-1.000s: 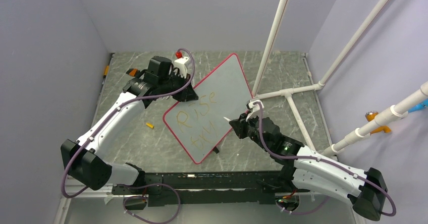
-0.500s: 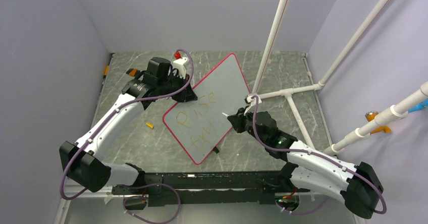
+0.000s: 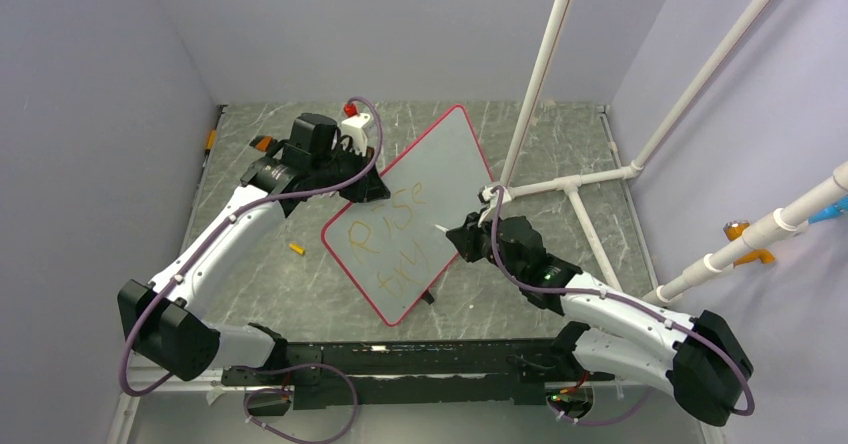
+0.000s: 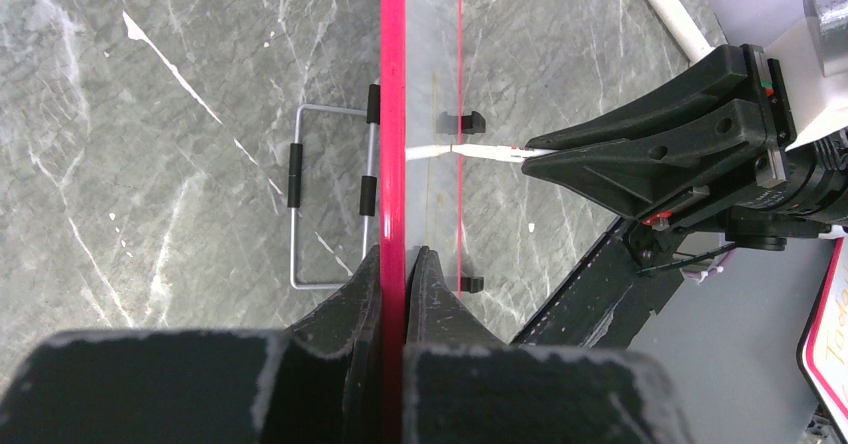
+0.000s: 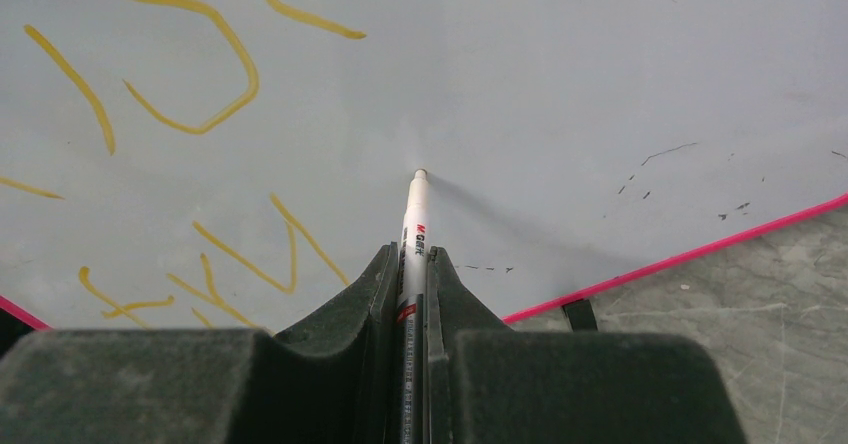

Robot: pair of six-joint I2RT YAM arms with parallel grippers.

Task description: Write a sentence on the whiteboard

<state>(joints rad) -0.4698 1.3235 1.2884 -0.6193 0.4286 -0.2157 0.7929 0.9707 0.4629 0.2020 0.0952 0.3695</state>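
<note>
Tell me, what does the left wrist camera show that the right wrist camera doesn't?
Left wrist only: the whiteboard edge-on, its red rim clamped in the left pincer, a wire stand behind it, and the right pincer seen from the side. Right wrist only: the board's face with the orange-yellow sentence. Both: the whiteboard, the marker pen gripped by the right pincer with its tip at the board, and the marble table.

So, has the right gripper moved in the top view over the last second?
Yes. The right gripper has slid left and slightly away from the bases, farther from the white pipe joint, carrying the marker across the whiteboard.
</note>
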